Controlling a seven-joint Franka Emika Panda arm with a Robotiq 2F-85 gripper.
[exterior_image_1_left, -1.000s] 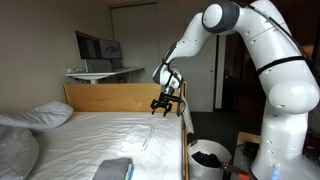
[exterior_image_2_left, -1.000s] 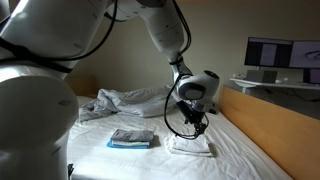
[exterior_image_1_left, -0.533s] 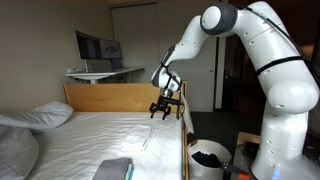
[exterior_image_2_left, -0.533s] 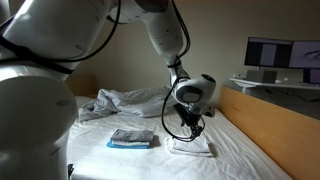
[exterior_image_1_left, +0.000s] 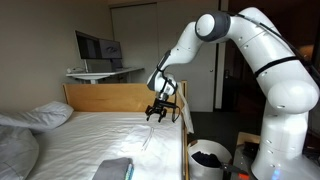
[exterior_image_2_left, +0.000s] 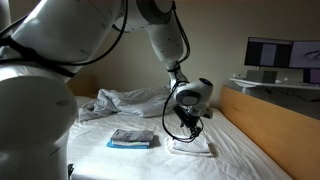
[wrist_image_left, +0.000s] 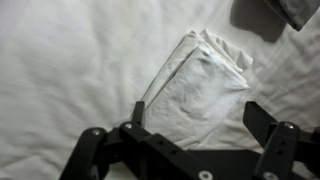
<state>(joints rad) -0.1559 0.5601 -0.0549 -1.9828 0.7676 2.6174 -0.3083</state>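
lowered slightly, pincer (exterior_image_2_left: 190, 129) hangs released over folded white cloth (wrist_image_left: 200, 88), long axis diagonal in wrist view.

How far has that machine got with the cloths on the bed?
Done, it seems: a white cloth and a grey cloth lie folded on the bed. In hand: the open tool hangs well above the white cloth, holding nothing. Left, probably: the rumpled bedding behind lies unfolded.
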